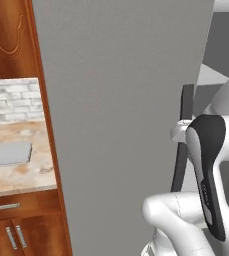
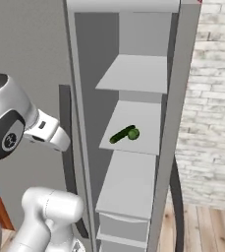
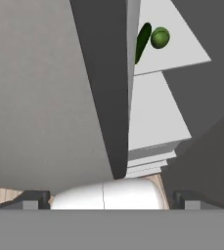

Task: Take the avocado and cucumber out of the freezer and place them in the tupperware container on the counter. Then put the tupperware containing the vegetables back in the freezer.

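Beside the shelf (image 2: 133, 125) edge, cucumber (image 2: 120, 135) touching avocado (image 2: 133, 133).

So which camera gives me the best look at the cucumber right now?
The right base view: the cucumber lies in full on a freezer shelf beside the avocado. In the hand view the door edge cuts off part of it.

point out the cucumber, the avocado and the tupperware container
cucumber (image 2: 121, 135), right base view, middle of its body
avocado (image 2: 133, 133), right base view, its rounded front
tupperware container (image 1: 8, 153), left base view, its flat floor
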